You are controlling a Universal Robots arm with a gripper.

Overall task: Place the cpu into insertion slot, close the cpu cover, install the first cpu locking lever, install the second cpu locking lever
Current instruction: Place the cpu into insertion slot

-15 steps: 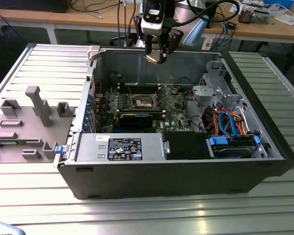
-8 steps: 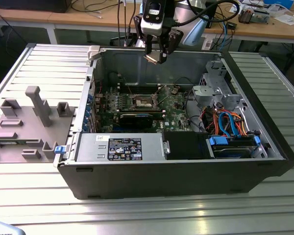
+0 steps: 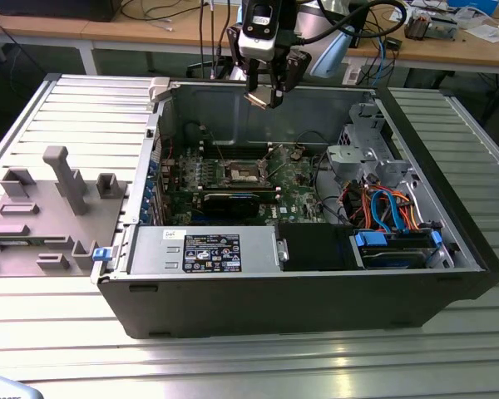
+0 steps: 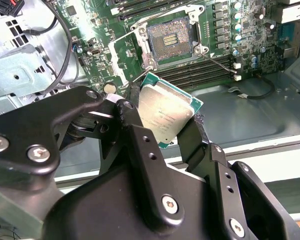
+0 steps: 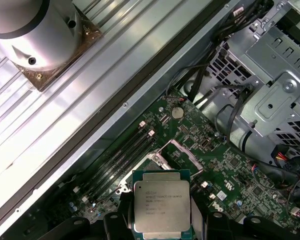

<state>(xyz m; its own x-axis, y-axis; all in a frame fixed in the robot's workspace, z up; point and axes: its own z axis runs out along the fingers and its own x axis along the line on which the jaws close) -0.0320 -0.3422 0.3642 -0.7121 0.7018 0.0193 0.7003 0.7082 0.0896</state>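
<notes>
My gripper (image 3: 264,90) hangs above the back wall of the open computer case, shut on the cpu (image 3: 257,99). The cpu (image 4: 165,117) is a square chip with a silver top and green rim, held by two opposite edges between black fingers (image 4: 126,111); it also shows in the first wrist view (image 5: 161,207). Below it on the green motherboard (image 3: 293,184) lies the insertion slot (image 4: 169,36), open, with its dark contact field exposed. The cpu cover (image 4: 124,54) stands swung up beside the slot. A thin wire lever (image 4: 224,62) sticks out from the slot's frame.
The case's walls (image 3: 233,116) ring the board. A power supply (image 3: 201,251) and black shroud (image 3: 314,248) sit along the near side, with a drive cage (image 3: 358,154) and coloured cables (image 3: 382,208) at the exterior view's right. A grey fixture tray (image 3: 50,208) lies on the exterior view's left.
</notes>
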